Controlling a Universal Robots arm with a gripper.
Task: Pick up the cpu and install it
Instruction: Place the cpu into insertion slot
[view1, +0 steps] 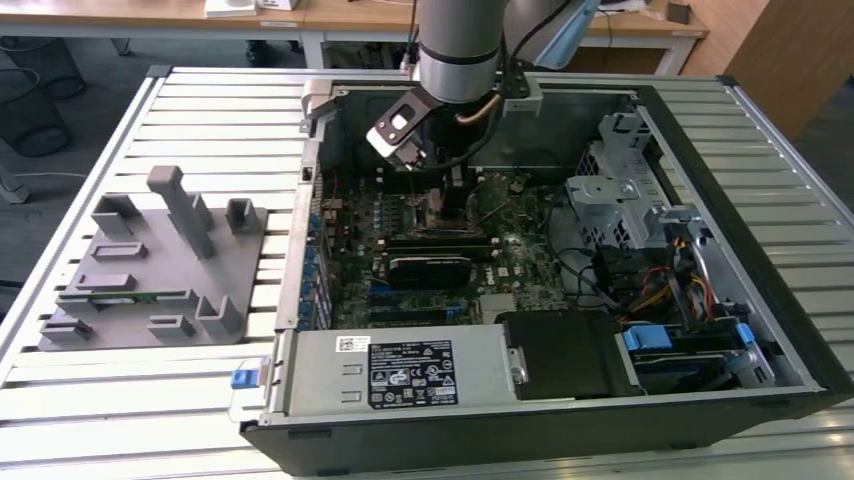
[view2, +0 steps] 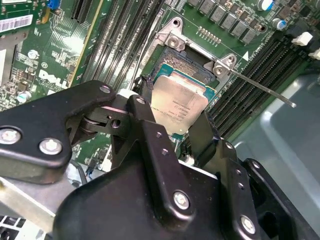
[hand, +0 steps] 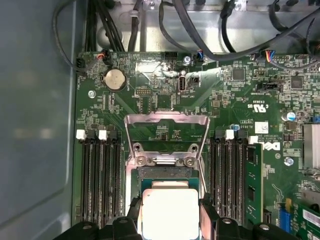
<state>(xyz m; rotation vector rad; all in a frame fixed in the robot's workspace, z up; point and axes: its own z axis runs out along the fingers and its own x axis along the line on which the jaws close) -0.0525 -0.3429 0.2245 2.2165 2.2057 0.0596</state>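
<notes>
The cpu (view2: 178, 106), a flat square chip with a silver top (hand: 170, 212), sits between the black fingers (view2: 145, 118) of my gripper (view2: 172, 114), which is shut on its two opposite edges. It hangs slightly tilted just over the open socket (view2: 181, 62) on the green motherboard. The socket's metal load plate (hand: 166, 131) is flipped open and its thin lever (view2: 260, 88) sticks out sideways. In the exterior view the gripper (view1: 442, 190) reaches down into the open computer case (view1: 747, 300), right above the socket (view1: 442, 210).
Rows of black memory slots (hand: 100, 180) flank the socket, one holding a green stick (hand: 252, 182). A grey parts fixture (view1: 147, 260) stands on the slatted table at the exterior view's left. A power supply (view1: 400, 370), drive cage (view1: 621, 190) and cables (view1: 654, 290) crowd the case.
</notes>
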